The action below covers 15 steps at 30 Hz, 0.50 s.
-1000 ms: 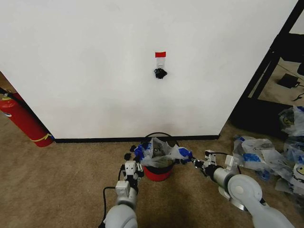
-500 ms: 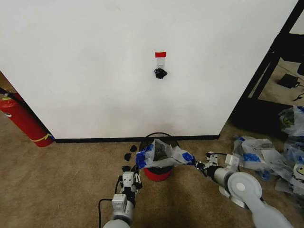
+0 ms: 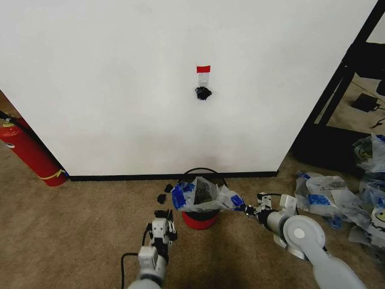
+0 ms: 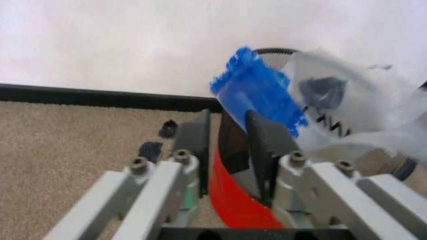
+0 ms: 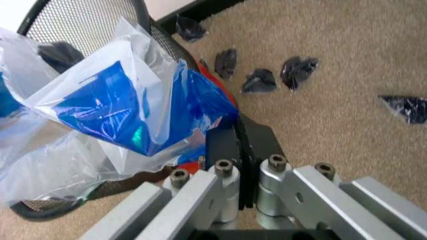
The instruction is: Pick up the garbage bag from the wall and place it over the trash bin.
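Note:
The garbage bag (image 3: pixel 203 194) lies draped over the black wire-mesh trash bin (image 3: pixel 200 221), which stands on the carpet by the wall (image 3: pixel 120 90). My right gripper (image 3: pixel 246 210) is at the bin's right side, shut on the bag's blue handle (image 5: pixel 133 115). The right wrist view shows its fingers (image 5: pixel 223 147) pressed together on the plastic. My left gripper (image 3: pixel 161 215) hovers low, just left of the bin and a little back from it, and it is open. In the left wrist view, the other blue handle (image 4: pixel 257 92) hangs over the bin's rim beyond the left gripper (image 4: pixel 227 117).
A hook (image 3: pixel 203 92) under red tape (image 3: pixel 203 69) is on the wall above the bin. A red fire extinguisher (image 3: pixel 27 150) leans at far left. A heap of plastic bags (image 3: pixel 337 198) lies at right below a dark frame (image 3: pixel 355 66). Black scraps (image 3: pixel 163 195) dot the carpet.
My left gripper has let go of the bag's left handle and drawn back from the bin. The bag still spreads about as wide over the rim. The right gripper still holds its handle.

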### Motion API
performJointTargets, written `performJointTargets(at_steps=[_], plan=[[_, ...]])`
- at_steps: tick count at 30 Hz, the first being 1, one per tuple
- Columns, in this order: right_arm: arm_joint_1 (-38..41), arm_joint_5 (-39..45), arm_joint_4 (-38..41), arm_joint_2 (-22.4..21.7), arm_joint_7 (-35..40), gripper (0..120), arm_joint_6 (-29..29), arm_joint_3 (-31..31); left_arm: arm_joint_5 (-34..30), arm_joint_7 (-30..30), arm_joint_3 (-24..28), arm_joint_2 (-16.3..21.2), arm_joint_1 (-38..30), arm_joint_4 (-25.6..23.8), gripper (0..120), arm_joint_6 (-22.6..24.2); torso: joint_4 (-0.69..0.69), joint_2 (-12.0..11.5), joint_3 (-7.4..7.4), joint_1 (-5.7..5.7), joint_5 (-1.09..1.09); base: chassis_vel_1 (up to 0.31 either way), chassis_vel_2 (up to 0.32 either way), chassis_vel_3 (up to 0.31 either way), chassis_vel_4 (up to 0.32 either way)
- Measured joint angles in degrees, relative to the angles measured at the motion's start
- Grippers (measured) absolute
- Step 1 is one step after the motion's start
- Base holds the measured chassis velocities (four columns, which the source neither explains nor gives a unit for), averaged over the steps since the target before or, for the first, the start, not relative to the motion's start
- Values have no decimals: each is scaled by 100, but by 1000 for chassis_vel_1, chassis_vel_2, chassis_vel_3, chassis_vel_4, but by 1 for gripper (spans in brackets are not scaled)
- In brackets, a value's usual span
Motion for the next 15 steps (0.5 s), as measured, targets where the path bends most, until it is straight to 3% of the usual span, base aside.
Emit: performJointTargets(at_steps=[4,8,9,15], plan=[[46,-40,-24,-10,-12,0,6,-18,-399,37,-79,207,82,-275,39,167,3,0,0,0,0,0,0,0,0],[59,-178,-90,4,-72,0,29,-65,-1328,10,-129,249,10,-651,55,448,2,0,0,0,0,0,0,0,0],[59,-178,-90,4,-72,0,29,-65,-1328,10,-129,249,10,-651,55,448,2,0,0,0,0,0,0,0,0],[-9,-325,-82,55,-142,0,57,-107,-2407,-161,-13,-51,-721,-378,82,719,0,0,0,0,0,0,0,0,0]])
